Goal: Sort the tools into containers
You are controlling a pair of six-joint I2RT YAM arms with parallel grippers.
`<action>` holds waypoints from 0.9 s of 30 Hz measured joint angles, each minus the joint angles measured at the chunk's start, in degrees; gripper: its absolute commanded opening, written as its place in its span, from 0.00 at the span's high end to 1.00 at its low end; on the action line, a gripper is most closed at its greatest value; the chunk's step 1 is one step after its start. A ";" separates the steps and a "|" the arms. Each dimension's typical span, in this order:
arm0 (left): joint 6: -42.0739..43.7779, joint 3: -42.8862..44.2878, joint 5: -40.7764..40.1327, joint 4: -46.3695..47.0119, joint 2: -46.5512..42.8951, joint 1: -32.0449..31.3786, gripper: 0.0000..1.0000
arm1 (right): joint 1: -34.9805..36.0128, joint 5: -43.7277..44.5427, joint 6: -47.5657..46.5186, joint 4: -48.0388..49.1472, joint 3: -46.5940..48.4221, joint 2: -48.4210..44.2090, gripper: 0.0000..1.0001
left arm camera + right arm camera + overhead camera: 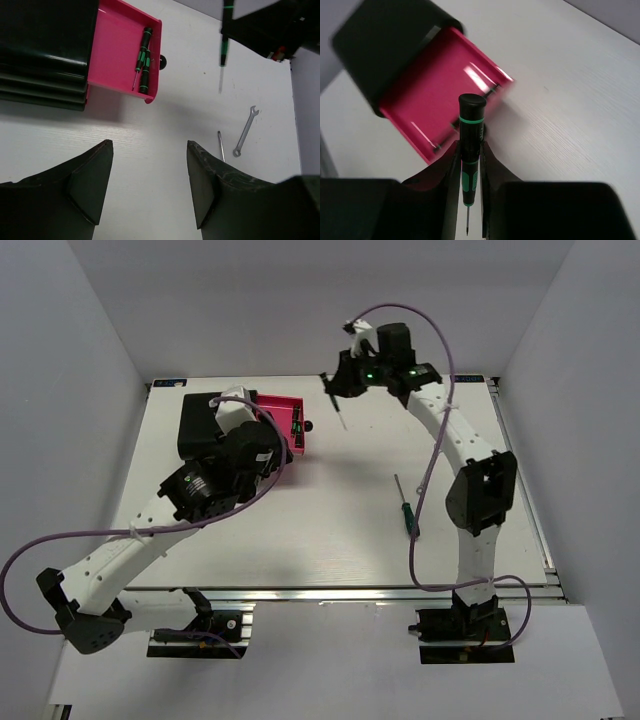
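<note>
The slim black screwdriver (471, 107) is in the air, pinched at its handle between the two fingers of the right tool (470, 150), with its thin tip pointing down. In the top view it hangs just beside the open pink drawer (112, 50), on the drawer's right, not yet over it. This drawer is pulled out from the black cabinet (40, 45), and two slim screwdrivers (144, 55) already lie inside, along its front wall. I see only this one drawer pulled out.

The left tool (150, 165) is spread wide and holds nothing. It hovers above the surface (350, 540), near the front of the drawer.

Further out, the green-handled screwdriver (406, 508) lies on the surface near the right arm, well apart from the cabinet. The small wrench (245, 131) lies close to its tip.

My judgement is that the task is about at its middle. Two tools are sorted, and the third one is on its way and needs only to be brought over the drawer and released. The green-handled screwdriver and the wrench are not touched, and I cannot tell which drawer each of them should go to.
</note>
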 measured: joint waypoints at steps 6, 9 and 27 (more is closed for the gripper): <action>-0.31 -0.46 -1.14 0.46 -2.60 0.00 0.29 | 9.84 -4.76 6.19 7.56 10.51 10.36 1.00; -0.59 -0.46 -1.66 0.42 -3.06 0.00 0.29 | 13.62 -4.07 8.46 10.10 12.76 14.64 1.00; -0.11 0.44 -2.38 0.87 2.08 3.50 0.23 | 13.40 2.54 5.57 11.21 13.73 19.12 0.64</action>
